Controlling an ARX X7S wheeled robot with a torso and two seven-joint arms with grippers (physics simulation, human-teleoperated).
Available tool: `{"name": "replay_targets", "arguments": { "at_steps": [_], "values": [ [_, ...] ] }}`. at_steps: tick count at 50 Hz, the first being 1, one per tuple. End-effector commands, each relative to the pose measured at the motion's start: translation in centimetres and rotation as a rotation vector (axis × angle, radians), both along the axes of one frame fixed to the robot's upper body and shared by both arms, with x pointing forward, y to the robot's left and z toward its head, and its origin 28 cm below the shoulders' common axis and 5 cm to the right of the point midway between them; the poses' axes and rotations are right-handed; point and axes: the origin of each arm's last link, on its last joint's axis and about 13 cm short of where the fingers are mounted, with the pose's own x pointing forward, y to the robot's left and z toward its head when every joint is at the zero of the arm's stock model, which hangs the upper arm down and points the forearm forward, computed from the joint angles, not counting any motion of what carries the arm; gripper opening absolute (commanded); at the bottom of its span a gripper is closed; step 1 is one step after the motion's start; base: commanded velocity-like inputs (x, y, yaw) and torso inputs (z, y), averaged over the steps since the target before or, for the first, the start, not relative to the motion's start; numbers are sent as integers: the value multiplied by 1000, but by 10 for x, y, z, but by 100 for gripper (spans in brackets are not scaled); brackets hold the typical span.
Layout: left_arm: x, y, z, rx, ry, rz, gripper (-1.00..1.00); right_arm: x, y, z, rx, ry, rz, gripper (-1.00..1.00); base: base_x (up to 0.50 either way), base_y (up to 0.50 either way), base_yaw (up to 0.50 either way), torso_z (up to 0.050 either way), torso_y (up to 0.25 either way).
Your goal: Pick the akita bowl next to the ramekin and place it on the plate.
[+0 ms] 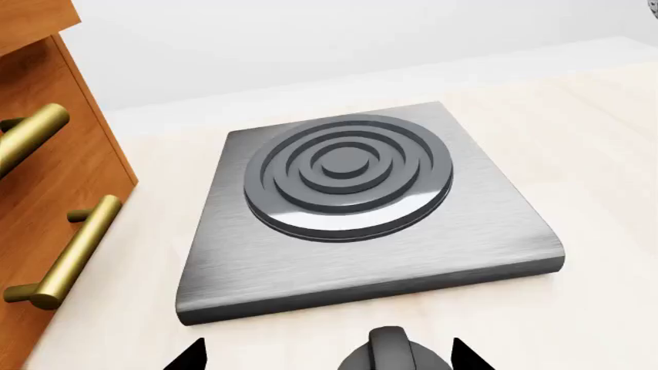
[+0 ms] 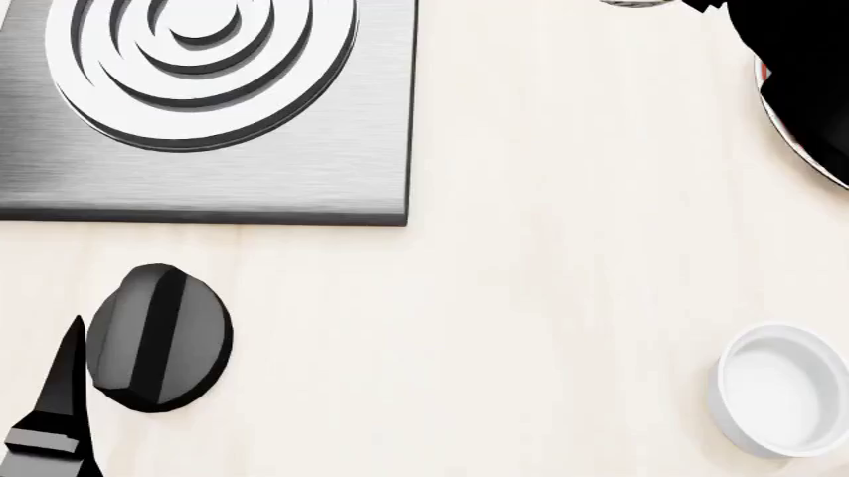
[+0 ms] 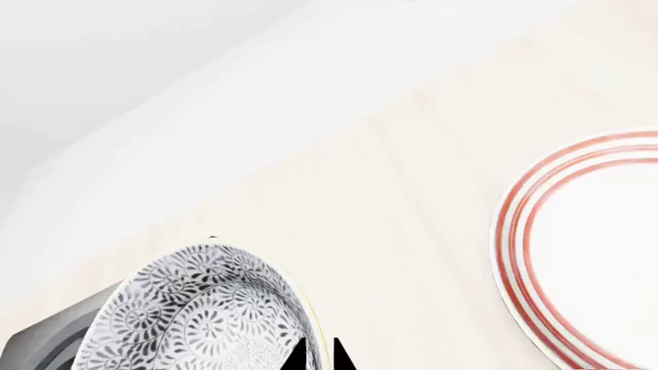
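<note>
As right tool [image 3: 317, 356] pinches akita bowl [image 3: 206, 316] rim

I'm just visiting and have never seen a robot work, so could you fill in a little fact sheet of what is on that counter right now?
Surface: pale wood-look counter
Cooking unit: brushed grey square hob with dark concentric rings, black round knob before it
Cupboard: brown wooden drawers with brass handles, beside the hob
Patterned bowl: white akita bowl with dense grey floral pattern, at the right gripper, rim between its fingertips
Plate: round white plate with red rings, nothing on it
Cup: plain glossy white ramekin, standing alone
Left gripper: open, holding nothing
</note>
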Motion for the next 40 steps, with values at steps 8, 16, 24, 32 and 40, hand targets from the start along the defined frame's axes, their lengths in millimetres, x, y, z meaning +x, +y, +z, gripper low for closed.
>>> {"name": "replay_targets", "arguments": {
  "at_steps": [8,16,24,32,40],
  "values": [
    [2,-3,2,-21,-20,-38,100,17,-26,7,61,-38,-86,-100,0,0,0,0,1],
    [2,-3,3,-19,-22,-37,100,21,-40,4,78,-48,-148,-100,0,0,0,0,0],
    [2,-2,3,-17,-22,-34,100,23,-49,-1,84,-33,-196,-100,0,0,0,0,1],
    [3,-2,2,-17,-21,-34,100,26,-57,-7,59,-23,-247,-100,0,0,0,0,0],
    [2,-2,1,-17,-20,-33,100,29,-64,-17,56,-1,-274,-100,0,0,0,0,0]
  ]
}}
